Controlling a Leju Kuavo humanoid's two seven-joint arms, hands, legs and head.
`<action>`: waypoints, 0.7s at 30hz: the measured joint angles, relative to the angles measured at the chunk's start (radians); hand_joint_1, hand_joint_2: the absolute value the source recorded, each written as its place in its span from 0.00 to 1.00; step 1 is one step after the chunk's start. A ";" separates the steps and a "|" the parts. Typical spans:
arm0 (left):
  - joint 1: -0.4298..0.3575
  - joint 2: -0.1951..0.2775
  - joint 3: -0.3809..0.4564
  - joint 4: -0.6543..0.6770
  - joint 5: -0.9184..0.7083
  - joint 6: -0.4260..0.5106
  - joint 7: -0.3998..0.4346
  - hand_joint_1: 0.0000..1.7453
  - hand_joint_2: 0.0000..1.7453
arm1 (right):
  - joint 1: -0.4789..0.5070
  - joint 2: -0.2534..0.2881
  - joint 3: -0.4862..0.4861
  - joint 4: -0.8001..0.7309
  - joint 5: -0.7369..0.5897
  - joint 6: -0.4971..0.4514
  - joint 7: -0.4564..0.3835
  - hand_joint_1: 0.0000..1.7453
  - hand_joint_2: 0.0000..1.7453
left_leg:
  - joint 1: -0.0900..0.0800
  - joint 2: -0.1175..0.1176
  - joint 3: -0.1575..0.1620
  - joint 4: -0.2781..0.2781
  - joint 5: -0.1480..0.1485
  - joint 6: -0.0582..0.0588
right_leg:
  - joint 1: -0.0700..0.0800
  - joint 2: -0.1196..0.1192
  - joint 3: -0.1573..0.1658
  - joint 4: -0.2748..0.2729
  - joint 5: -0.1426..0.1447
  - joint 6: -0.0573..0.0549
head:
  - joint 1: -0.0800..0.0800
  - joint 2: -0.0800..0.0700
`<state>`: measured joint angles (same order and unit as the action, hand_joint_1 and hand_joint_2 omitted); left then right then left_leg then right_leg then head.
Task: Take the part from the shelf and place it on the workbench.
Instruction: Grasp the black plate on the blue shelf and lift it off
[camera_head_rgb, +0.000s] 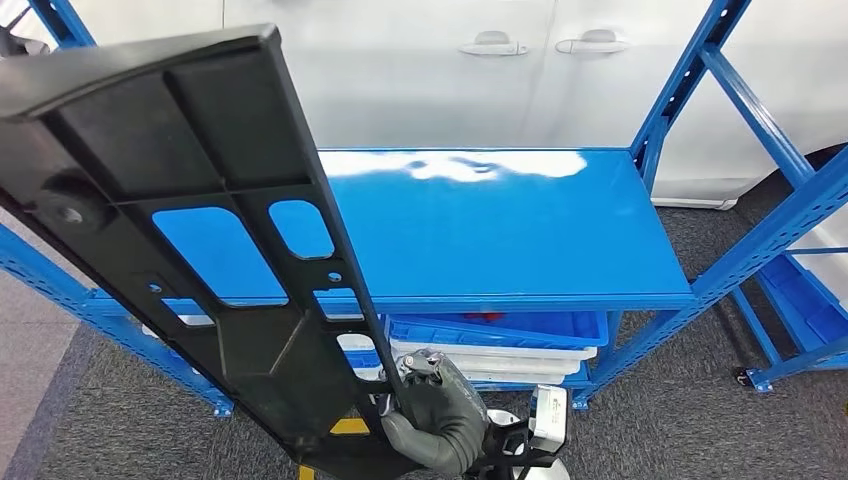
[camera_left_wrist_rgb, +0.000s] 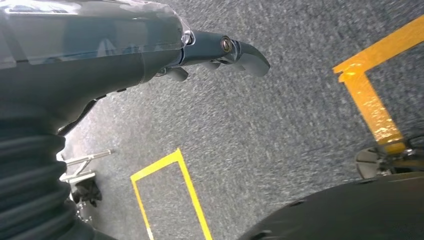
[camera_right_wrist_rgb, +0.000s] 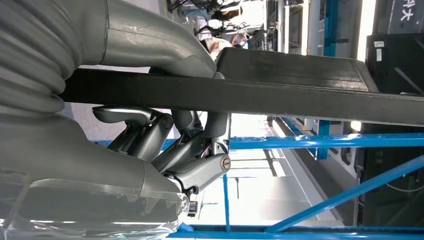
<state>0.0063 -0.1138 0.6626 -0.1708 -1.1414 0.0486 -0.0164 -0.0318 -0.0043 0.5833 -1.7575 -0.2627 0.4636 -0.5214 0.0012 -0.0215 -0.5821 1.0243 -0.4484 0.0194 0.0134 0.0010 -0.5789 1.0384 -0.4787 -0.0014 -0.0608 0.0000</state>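
A long black plastic part (camera_head_rgb: 110, 140) with several cut-outs slants from the upper left of the head view down to the bottom centre. My right hand (camera_head_rgb: 435, 410) grips its lower end in front of the blue shelf (camera_head_rgb: 500, 230), whose top board is bare. In the right wrist view the part (camera_right_wrist_rgb: 300, 95) crosses the picture as a dark bar, and the fingers of my right hand (camera_right_wrist_rgb: 165, 135) wrap around it. My left hand (camera_left_wrist_rgb: 100, 55) hangs over the grey carpet, holding nothing, its fingers (camera_left_wrist_rgb: 245, 52) stretched out.
Blue and white bins (camera_head_rgb: 500, 328) sit on the lower level of the shelf. A white car (camera_head_rgb: 420, 70) stands behind it. Another blue rack (camera_head_rgb: 800, 290) is at the right. Yellow tape lines (camera_left_wrist_rgb: 370, 100) mark the carpet.
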 joint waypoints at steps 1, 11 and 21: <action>-0.004 -0.001 0.000 0.000 -0.001 0.000 0.000 0.00 1.00 | 0.002 0.000 0.000 -0.006 0.000 0.001 0.000 0.99 1.00 | 0.003 0.000 -0.001 -0.002 0.002 0.005 | -0.002 0.000 -0.013 0.033 -0.024 0.007 | 0.000 0.000; -0.042 -0.004 -0.011 -0.001 -0.038 -0.014 -0.006 0.00 1.00 | 0.024 -0.001 -0.012 -0.045 0.010 0.035 0.002 1.00 1.00 | 0.001 -0.002 -0.003 -0.001 0.006 -0.004 | -0.009 0.005 0.018 -0.008 -0.003 0.003 | 0.000 0.000; -0.055 -0.001 -0.015 -0.003 -0.034 0.021 0.026 0.00 1.00 | 0.042 0.008 -0.038 -0.055 0.021 0.067 0.011 1.00 1.00 | 0.000 0.001 -0.125 0.274 -0.127 -0.041 | -0.009 -0.007 0.030 -0.045 0.017 -0.031 | 0.000 0.000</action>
<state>-0.0491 -0.1152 0.6477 -0.1736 -1.1751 0.0695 0.0098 0.0098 0.0035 0.5454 -1.8129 -0.2414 0.5307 -0.5104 0.0010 -0.0205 -0.7071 1.2987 -0.5751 -0.0220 0.0046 -0.0056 -0.5491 0.9935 -0.4616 -0.0326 -0.0610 0.0000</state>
